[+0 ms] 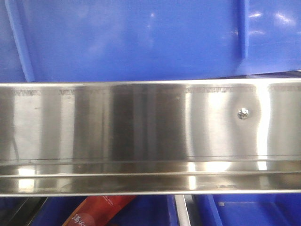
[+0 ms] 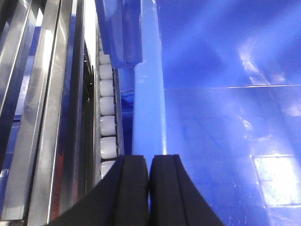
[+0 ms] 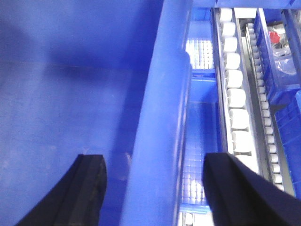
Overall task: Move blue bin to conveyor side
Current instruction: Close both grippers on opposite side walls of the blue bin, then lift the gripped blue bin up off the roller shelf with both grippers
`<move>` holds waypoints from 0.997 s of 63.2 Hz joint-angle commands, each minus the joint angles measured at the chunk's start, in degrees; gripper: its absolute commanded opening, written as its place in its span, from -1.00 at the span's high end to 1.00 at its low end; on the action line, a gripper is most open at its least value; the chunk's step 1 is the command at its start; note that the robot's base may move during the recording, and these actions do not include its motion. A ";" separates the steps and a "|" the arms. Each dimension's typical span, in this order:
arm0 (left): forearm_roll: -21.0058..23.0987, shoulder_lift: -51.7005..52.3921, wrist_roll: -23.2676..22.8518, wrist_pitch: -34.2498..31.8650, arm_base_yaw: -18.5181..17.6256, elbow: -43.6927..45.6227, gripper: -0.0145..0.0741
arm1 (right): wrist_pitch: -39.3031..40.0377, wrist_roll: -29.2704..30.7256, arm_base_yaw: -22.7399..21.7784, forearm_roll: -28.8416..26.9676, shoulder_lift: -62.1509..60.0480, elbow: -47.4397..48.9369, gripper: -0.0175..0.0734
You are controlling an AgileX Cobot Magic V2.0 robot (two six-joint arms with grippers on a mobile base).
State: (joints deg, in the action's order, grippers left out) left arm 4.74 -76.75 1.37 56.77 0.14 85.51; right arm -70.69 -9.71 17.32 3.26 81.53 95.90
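Left tool (image 2: pixel 149 162): clenched, black fingers (image 2: pixel 134 188) pressed together; the bin's rolled rim is seen running straight ahead from their tips.
Blue bin (image 1: pixel 131 37): seen above the steel rail (image 1: pixel 141 132) in the front view; white rollers (image 2: pixel 107 127) are lined up just beside its wall.
Right tool (image 3: pixel 156 159): released, spread wide; the bin's rim is straddled, one finger inside, the other outside.

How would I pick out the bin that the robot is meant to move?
Find the shiny steel rail running across the front view. The blue bin is the large glossy crate filling the view above it. Unlike the blue containers below the rail, its thick rim sits between the open right gripper fingers.
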 commanded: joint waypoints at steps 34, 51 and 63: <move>0.54 0.06 -0.04 -0.73 0.16 0.51 0.67 | 0.73 -0.28 0.02 0.68 0.81 -0.14 -0.13; 0.54 0.06 -0.04 -0.73 0.16 0.51 0.67 | 0.73 -0.28 0.02 0.68 0.81 -0.14 0.59; -0.77 -0.19 -0.04 -0.72 0.16 0.51 0.56 | 0.73 -0.28 0.02 0.68 0.81 -0.14 0.77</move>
State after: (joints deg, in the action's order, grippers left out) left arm 4.45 -76.75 1.37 56.77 0.14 85.51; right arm -70.69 -10.00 17.32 3.28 82.64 95.84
